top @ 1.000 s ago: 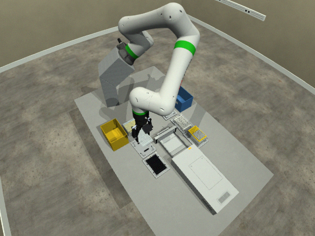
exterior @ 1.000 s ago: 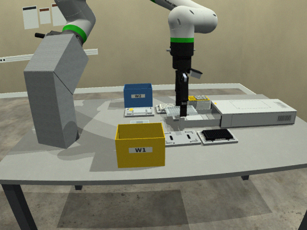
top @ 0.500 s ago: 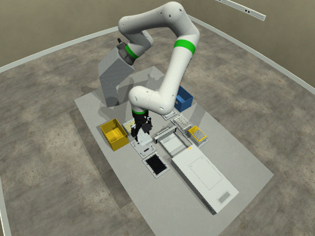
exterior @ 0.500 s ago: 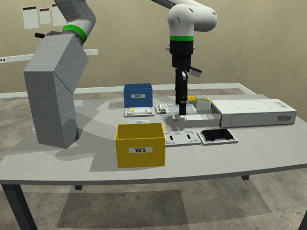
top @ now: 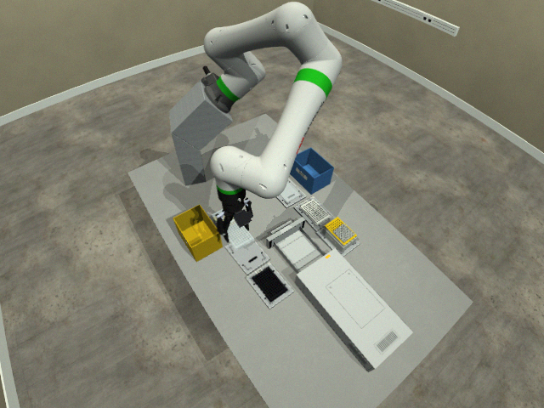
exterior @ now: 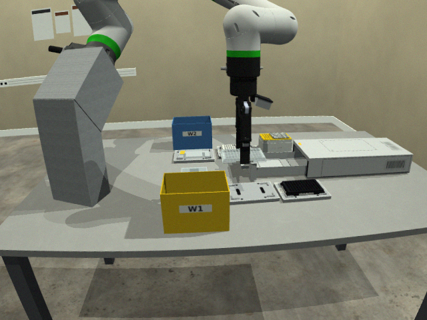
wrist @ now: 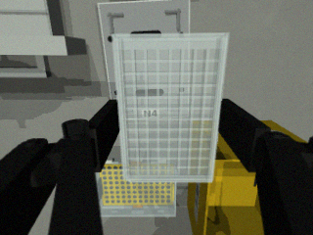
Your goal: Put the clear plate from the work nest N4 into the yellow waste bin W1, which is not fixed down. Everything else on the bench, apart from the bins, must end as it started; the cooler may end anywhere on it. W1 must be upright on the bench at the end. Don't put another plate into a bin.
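Observation:
My gripper (top: 232, 224) is shut on the clear plate (top: 240, 237) across its short sides and holds it a little above the bench. In the wrist view the clear gridded plate (wrist: 168, 105) sits between my black fingers, with the empty nest N4 (wrist: 151, 113) showing through it below. Nest N4 (exterior: 253, 191) lies just right of the yellow bin W1 (exterior: 195, 201). W1 (top: 197, 232) stands upright and open, to the left of my gripper (exterior: 245, 158). Its corner shows in the wrist view (wrist: 235, 196).
A black plate (top: 269, 284) sits in the nest beside N4. A yellow plate (wrist: 137, 193) lies in a nest close by W1. The blue bin W2 (exterior: 191, 132), more plates (top: 340, 230), an open tray (top: 294, 246) and a long white box (top: 351, 303) stand to the right and behind.

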`<act>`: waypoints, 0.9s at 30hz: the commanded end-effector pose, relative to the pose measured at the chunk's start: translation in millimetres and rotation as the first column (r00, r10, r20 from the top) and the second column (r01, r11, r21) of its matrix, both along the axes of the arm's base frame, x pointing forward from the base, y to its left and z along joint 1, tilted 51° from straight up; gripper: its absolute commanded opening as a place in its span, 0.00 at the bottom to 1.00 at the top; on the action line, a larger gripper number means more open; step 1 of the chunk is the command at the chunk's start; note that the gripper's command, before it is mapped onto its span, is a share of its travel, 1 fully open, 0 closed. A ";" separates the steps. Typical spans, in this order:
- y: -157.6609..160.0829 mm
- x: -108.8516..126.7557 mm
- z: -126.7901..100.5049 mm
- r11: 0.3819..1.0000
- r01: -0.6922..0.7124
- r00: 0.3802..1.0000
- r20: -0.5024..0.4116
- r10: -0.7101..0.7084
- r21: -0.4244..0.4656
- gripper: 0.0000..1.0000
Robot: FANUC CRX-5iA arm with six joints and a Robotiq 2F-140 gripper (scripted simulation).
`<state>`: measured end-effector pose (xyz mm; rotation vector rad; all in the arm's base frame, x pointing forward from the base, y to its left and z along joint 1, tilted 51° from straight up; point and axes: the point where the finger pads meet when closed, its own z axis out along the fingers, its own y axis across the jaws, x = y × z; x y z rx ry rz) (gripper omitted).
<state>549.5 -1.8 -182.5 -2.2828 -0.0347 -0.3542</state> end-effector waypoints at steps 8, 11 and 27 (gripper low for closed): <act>-9.3 -15.9 -15.3 1.000 0.001 1.000 0.001 -0.001 -0.001 0.10; -12.0 -21.3 -20.5 1.000 0.001 1.000 0.001 -0.001 -0.001 0.10; -24.7 -46.6 -44.8 1.000 0.001 1.000 0.001 -0.001 -0.001 0.10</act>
